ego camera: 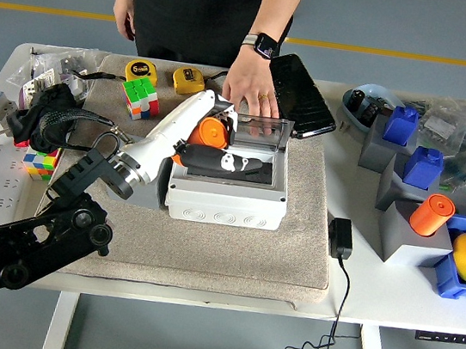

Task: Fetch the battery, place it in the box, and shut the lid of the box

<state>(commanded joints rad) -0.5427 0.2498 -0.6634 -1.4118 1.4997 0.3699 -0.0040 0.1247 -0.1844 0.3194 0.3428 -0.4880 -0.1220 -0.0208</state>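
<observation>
My left hand [213, 141] gripped the orange battery [210, 131] over the open grey box [228, 193] on the mat, while a person's hand [253, 95] rested on the raised clear lid [265, 130] at the far side.
</observation>
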